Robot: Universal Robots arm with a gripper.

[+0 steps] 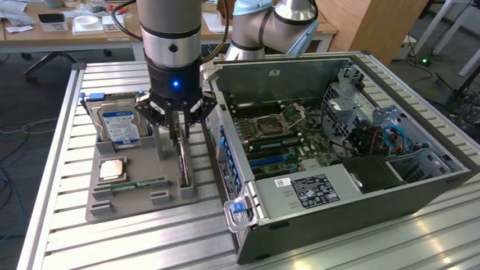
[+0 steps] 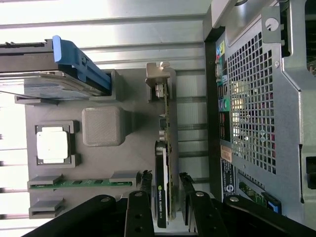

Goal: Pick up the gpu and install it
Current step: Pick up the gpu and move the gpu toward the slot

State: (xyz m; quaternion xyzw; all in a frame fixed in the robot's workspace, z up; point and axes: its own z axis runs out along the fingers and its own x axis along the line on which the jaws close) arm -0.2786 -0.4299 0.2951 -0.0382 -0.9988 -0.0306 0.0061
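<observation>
The gpu (image 1: 184, 163) is a thin black card standing on edge in a slot of the grey holder tray (image 1: 135, 194), next to the computer case. In the wrist view the gpu (image 2: 165, 128) runs lengthwise, with its pale metal bracket (image 2: 159, 79) at the far end. My gripper (image 1: 180, 132) hangs straight down over the card's middle. The gripper (image 2: 165, 176) is open, with one finger (image 2: 146, 177) on each side of the card and a small gap showing on both sides.
The open computer case (image 1: 338, 146) lies at the exterior view's right, its motherboard (image 1: 277, 135) exposed. The tray also holds a silver hard drive (image 1: 120, 126), a CPU (image 1: 112, 169) and a green memory stick (image 1: 139, 184). The slatted metal table (image 1: 135, 236) carries everything.
</observation>
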